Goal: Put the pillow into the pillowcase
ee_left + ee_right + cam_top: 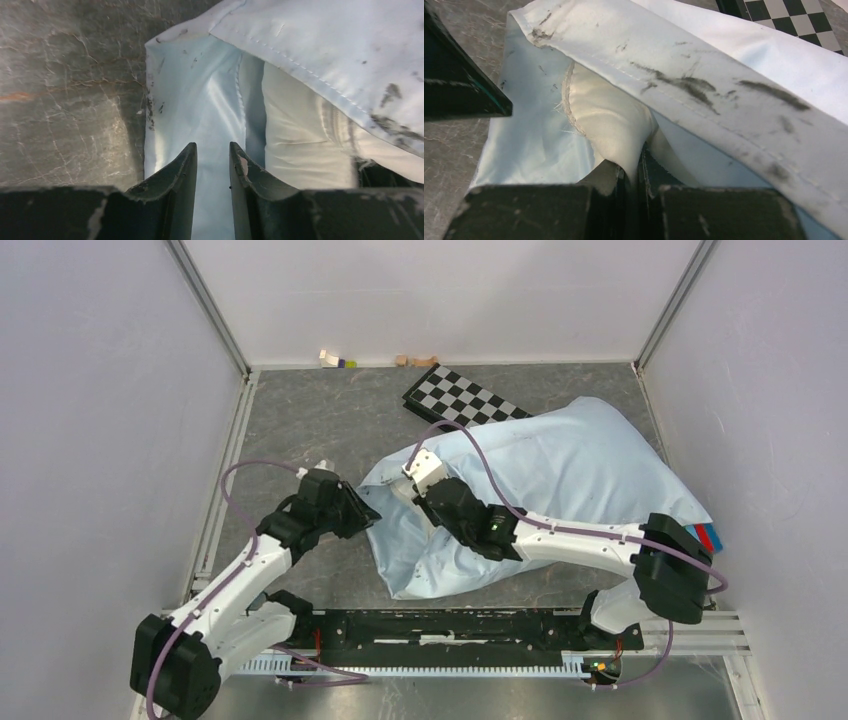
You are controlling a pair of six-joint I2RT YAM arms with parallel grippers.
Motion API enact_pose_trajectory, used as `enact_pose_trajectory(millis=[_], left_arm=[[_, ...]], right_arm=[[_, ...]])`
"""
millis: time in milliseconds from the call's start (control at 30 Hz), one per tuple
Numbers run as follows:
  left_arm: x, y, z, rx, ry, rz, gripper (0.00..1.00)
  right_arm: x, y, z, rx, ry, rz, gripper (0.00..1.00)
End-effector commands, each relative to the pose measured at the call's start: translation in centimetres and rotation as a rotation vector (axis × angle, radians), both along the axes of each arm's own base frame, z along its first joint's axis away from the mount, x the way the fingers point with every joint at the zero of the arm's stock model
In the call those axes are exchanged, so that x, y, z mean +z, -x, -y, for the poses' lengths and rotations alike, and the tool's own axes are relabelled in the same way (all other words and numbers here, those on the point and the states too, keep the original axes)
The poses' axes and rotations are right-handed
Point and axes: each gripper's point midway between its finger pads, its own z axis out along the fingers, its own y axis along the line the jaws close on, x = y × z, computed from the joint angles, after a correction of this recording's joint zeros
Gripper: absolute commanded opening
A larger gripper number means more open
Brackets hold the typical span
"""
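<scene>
Overhead view looks down; wrist views share pillowcase (325,40) mouth.

Pale light blue all over the pillowcase (560,465), with dark grey smudges streaked along its white-stitched hem. Cream-white on the pillow (609,115). Black-and-white checks on the checkerboard panel (465,398). Mottled grey, veined in white with one rust-orange streak, across the table (60,125). White shells and black joints on the left arm (230,585) and right arm (580,538), with purple cables (250,468). Black, scuffed pale grey, on the left gripper (212,147) and right gripper (634,167). Red and blue stripes on a small object (708,537) beside the pillowcase.
</scene>
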Motion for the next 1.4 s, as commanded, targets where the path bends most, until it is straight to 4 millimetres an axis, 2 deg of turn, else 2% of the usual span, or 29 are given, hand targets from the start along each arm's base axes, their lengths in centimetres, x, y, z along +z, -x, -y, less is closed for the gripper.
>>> enact_pose_trajectory(millis=[0, 267, 400, 467, 633, 733, 833, 933, 967, 1000, 1067, 1133, 1233, 1367], left_arm=[[0.3, -0.9, 2.0, 0.027, 0.016, 0.051, 0.37], [-1.9, -2.9, 6.0, 0.004, -0.071, 0.075, 0.43], [-2.9, -3.3, 7.6, -0.012, -0.067, 0.096, 0.52], [-3.6, -3.3, 8.3, -0.026, -0.085, 0.085, 0.56], [-6.3, -3.3, 8.3, -0.003, -0.181, 0.033, 0.67], [-7.2, -3.9, 7.4, 0.037, -0.255, 0.021, 0.68], [-7.5, -4.7, 6.8, 0.063, -0.310, 0.030, 0.60], [-7.2, -5.2, 6.6, 0.066, -0.330, 0.045, 0.32], [-6.8, -5.4, 6.5, 0.068, -0.328, 0.052, 0.22], [-6.4, -5.4, 6.4, 0.071, -0.326, 0.054, 0.03], [-4.6, -5.6, 6.1, 0.069, -0.314, 0.092, 0.02], [-2.5, -5.5, 5.8, 0.063, -0.298, 0.133, 0.02], [0.8, -4.8, 5.5, 0.037, -0.258, 0.190, 0.02], [2.0, -2.9, 4.6, 0.000, -0.225, 0.185, 0.02]], right_arm=[[4.9, 0.6, -1.9, 0.043, -0.242, 0.081, 0.00], [8.6, 1.3, -1.7, 0.038, -0.332, 0.167, 0.00], [10.1, 1.3, -1.9, 0.043, -0.376, 0.178, 0.00], [10.2, 1.4, -2.0, 0.045, -0.380, 0.177, 0.00], [11.5, 1.4, -2.0, 0.047, -0.414, 0.189, 0.00], [13.1, 1.5, -1.9, 0.041, -0.439, 0.206, 0.00], [15.0, 1.7, -1.4, 0.034, -0.464, 0.226, 0.00], [16.3, 2.0, -0.7, 0.028, -0.470, 0.243, 0.00], [16.4, 2.1, -0.6, 0.028, -0.464, 0.243, 0.00], [16.2, 2.2, -0.4, 0.030, -0.452, 0.245, 0.00], [14.8, 2.3, -0.1, 0.030, -0.401, 0.234, 0.00], [12.6, 2.2, 0.4, 0.013, -0.348, 0.214, 0.00], [9.7, 2.3, 1.0, -0.004, -0.309, 0.190, 0.00], [6.9, 1.9, 1.9, -0.054, -0.259, 0.176, 0.00]])
